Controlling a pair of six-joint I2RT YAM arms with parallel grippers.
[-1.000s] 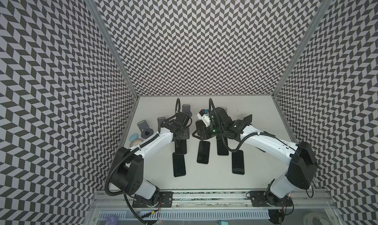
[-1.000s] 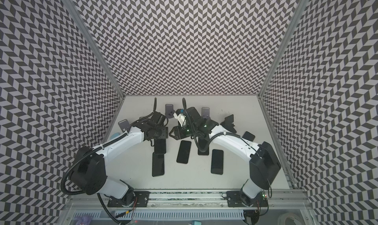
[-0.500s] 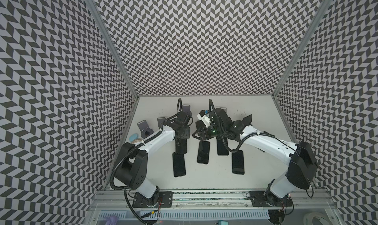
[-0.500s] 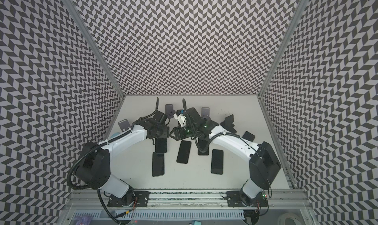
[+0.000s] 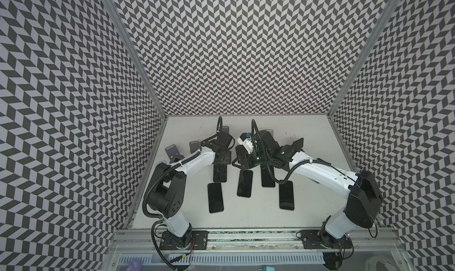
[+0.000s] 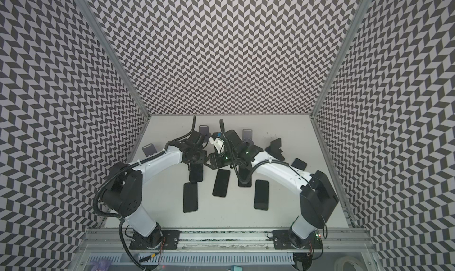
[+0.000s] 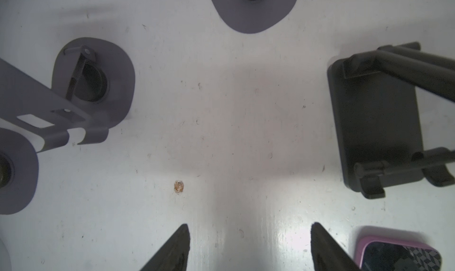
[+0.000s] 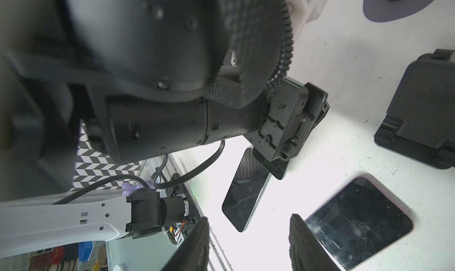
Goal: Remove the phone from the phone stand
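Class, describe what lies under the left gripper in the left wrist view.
Bare white table with a small brown spot shows between the open left gripper's fingers. A pink-cased phone lies beside one finger. Whatever sits directly beneath the fingers is covered.

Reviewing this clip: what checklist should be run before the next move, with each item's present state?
1. Left gripper open and empty: ok.
2. Right gripper open and empty: ok.
3. Phone on a stand located: cannot tell; black stand and grey stand look empty, arms hide others.
4. Clearance between arms: not ok; left arm fills the right wrist view.
5. Pink-cased phone lies flat, outside the left jaws: ok.
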